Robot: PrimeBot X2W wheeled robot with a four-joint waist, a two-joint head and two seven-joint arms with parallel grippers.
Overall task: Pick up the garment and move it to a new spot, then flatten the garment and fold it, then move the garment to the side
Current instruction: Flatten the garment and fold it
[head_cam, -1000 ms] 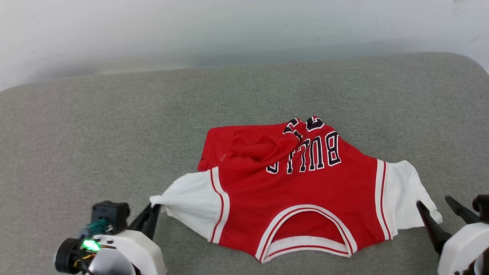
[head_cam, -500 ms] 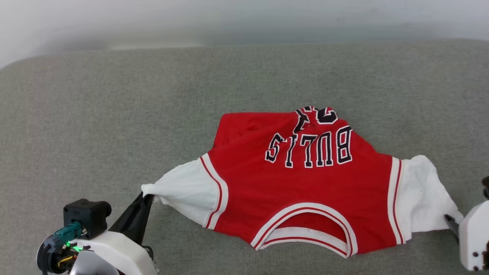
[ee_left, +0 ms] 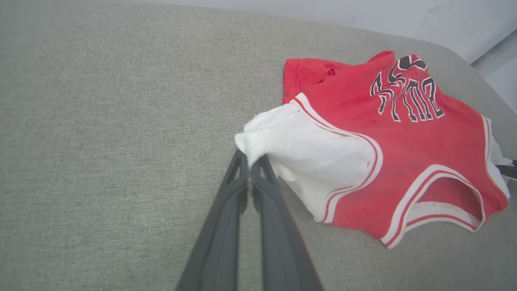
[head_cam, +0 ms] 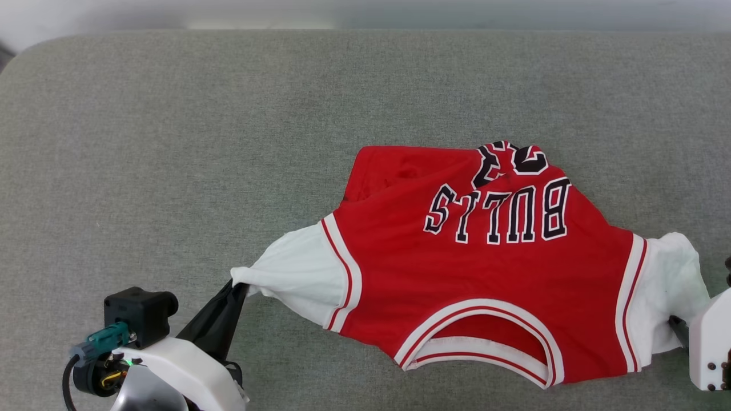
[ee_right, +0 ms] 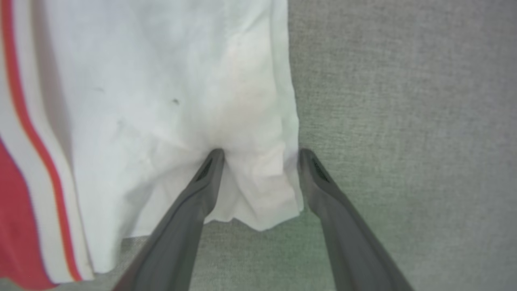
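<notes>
Lying collar toward robot, garment (head_cam: 485, 274) spans left-right, sleeve to sleeve, hem far.

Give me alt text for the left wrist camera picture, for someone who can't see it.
The left gripper, fingers shut, pinches the tip of one white sleeve of a red jersey lying rumpled on a grey fabric surface. Its black lettering and white-trimmed neckline face up.

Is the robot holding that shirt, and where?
Yes: the left gripper pinches the garment by one white sleeve's tip. The right gripper straddles the other sleeve's edge, open.
</notes>
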